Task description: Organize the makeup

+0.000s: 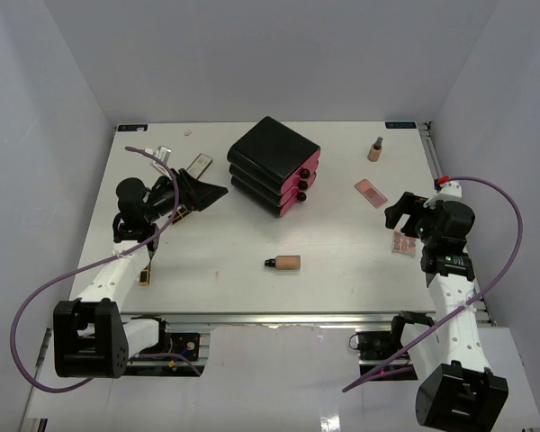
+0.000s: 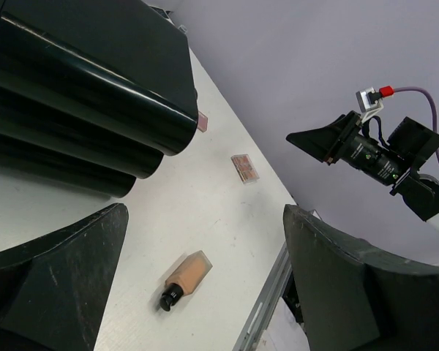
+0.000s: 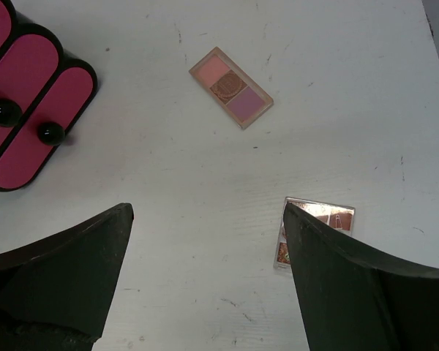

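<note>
A beige foundation bottle (image 1: 285, 263) with a dark cap lies on its side at the table's middle front; it also shows in the left wrist view (image 2: 184, 276). A second bottle (image 1: 375, 149) stands upright at the back right. A pink palette (image 1: 372, 193) lies right of the box and shows in the right wrist view (image 3: 230, 96). Another palette (image 1: 402, 242) lies under my right gripper, half hidden by a finger (image 3: 318, 217). A tan-and-silver case (image 1: 199, 165) and a lipstick tube (image 1: 146, 273) lie at the left. My left gripper (image 1: 205, 195) (image 2: 205, 292) and my right gripper (image 1: 405, 219) (image 3: 205, 278) are open and empty.
The big black box with pink drawers (image 1: 274, 166) stands at the back middle, close to my left gripper (image 2: 80, 95), and its pink drawer fronts with black knobs show in the right wrist view (image 3: 29, 110). Grey walls close in the table on three sides.
</note>
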Motion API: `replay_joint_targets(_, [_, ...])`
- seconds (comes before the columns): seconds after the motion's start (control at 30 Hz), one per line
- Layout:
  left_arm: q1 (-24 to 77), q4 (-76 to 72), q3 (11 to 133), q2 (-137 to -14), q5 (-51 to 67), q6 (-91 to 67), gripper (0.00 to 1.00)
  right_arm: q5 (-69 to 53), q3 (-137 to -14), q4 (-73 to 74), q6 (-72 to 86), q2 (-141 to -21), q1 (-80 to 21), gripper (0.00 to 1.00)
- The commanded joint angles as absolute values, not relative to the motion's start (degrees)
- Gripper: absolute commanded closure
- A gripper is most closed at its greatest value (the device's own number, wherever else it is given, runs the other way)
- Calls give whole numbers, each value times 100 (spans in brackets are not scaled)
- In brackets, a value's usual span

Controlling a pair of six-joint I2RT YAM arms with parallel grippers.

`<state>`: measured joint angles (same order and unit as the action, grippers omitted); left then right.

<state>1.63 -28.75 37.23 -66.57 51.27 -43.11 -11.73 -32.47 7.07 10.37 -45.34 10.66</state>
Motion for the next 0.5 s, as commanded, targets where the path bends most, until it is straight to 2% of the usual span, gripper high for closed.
replay_joint_targets(0.0, [193,-3032,3850,-6583,5223,-4289,2,-1192,-3438,448,1116,-4412,1099,10])
replay_joint_targets(0.37, [209,-3032,3848,-6585,5221,-4280,2,-1728,-3317,387,908,-4373,1101,10])
replay_joint_targets(0.47, [215,-3017,3845,-6603,5217,-4264,2,-2447,-3110,275,304,-4334,1099,10])
